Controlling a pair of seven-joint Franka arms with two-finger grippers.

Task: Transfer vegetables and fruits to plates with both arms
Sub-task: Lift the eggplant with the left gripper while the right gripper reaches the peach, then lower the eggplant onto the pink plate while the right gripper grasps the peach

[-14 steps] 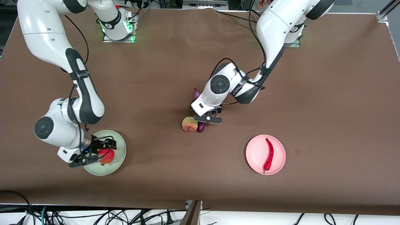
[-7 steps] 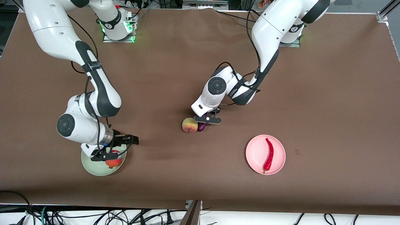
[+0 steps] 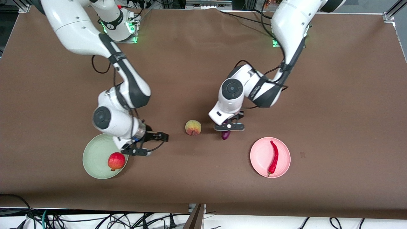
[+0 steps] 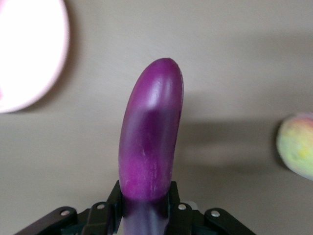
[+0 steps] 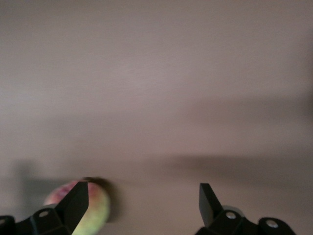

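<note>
Both arms have swung off their spots since a second ago | right gripper gapes wide beside green plate, pomegranate aboard | peach, soft, wants an equator grip | left gripper pinches slick eggplant aloft near pink plate, chili aboard

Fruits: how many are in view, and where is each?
2. The pomegranate lies on the green plate. The peach sits on the table mid-table, between the right gripper and the left gripper, which holds the eggplant.
</note>
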